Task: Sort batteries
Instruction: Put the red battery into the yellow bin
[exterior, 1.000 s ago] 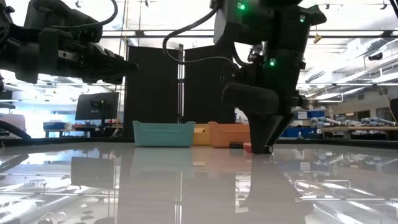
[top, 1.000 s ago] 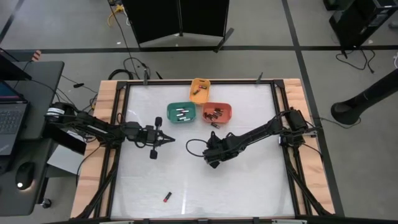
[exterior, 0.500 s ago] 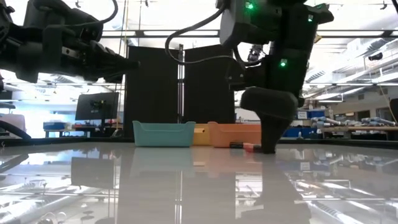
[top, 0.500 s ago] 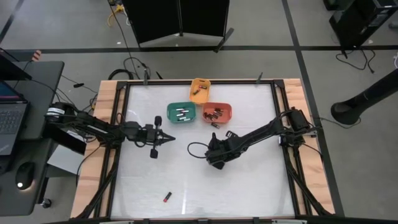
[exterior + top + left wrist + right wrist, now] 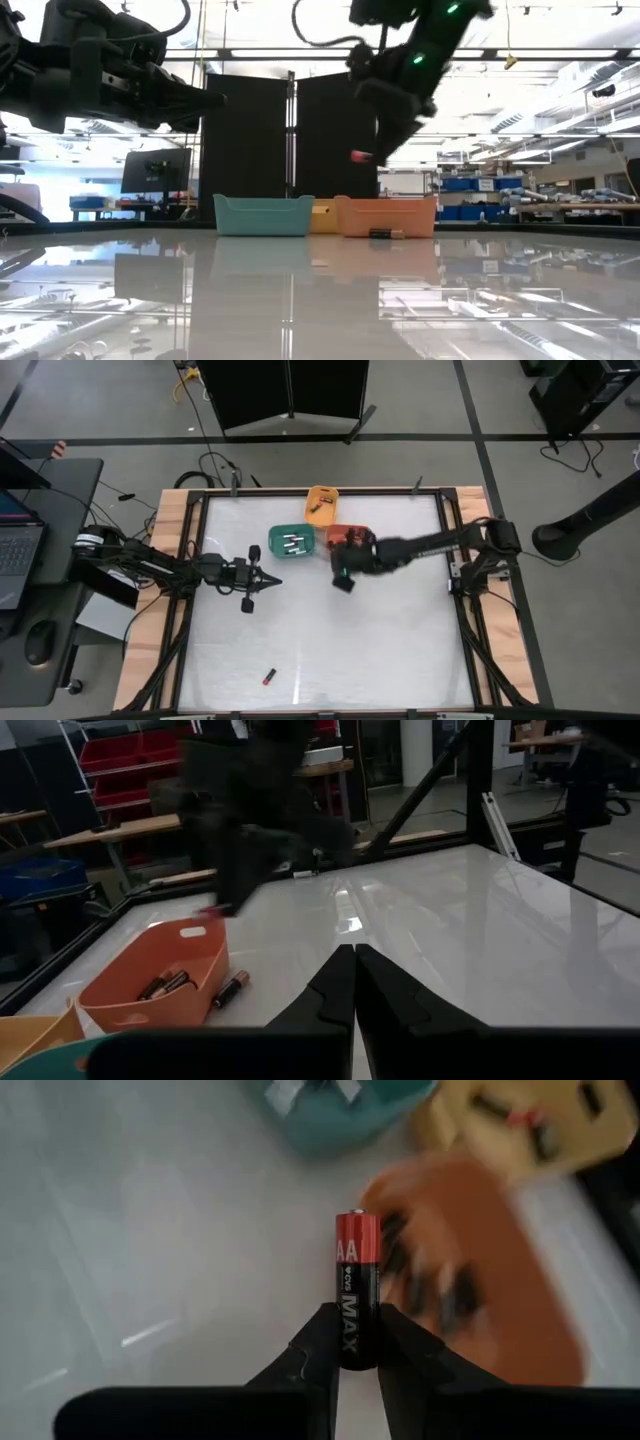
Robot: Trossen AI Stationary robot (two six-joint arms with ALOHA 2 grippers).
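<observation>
High view: the right gripper (image 5: pixel 342 573) sits at centre frame, just below the lower left corner of the orange bin (image 5: pixel 362 535), which is partly covered by the arm; the teal bin (image 5: pixel 291 541) lies just left of it and the yellow bin (image 5: pixel 321 503) above. The left gripper (image 5: pixel 272 583) hangs over bare desk (image 5: pixel 330 650) left of centre, well apart from the bins. One stray battery (image 5: pixel 268 677) lies alone near the lower left of the desk. Low view: the right gripper (image 5: pixel 372 152) is raised in the upper middle of the frame, a red tip showing at its end, above and slightly left of the orange bin (image 5: pixel 385 216); a loose dark cell (image 5: pixel 381 233) lies on the desk in front of that bin. Left wrist view: the left gripper (image 5: pixel 354 982) is closed and carries nothing; the orange bin (image 5: pixel 160 975) at lower left holds several cells, with one more battery (image 5: pixel 230 989) lying just beside its wall. Right wrist view: the right gripper (image 5: pixel 356 1348) is clamped on the lower end of an AA battery (image 5: pixel 357 1285), red above and black below, its long axis in line with the fingers. The orange bin (image 5: pixel 500 1295) lies just beyond and to the right of the cell. Judgement: the right arm is the nearer, and the drop calls for a short carry past that bin to the yellow one.
</observation>
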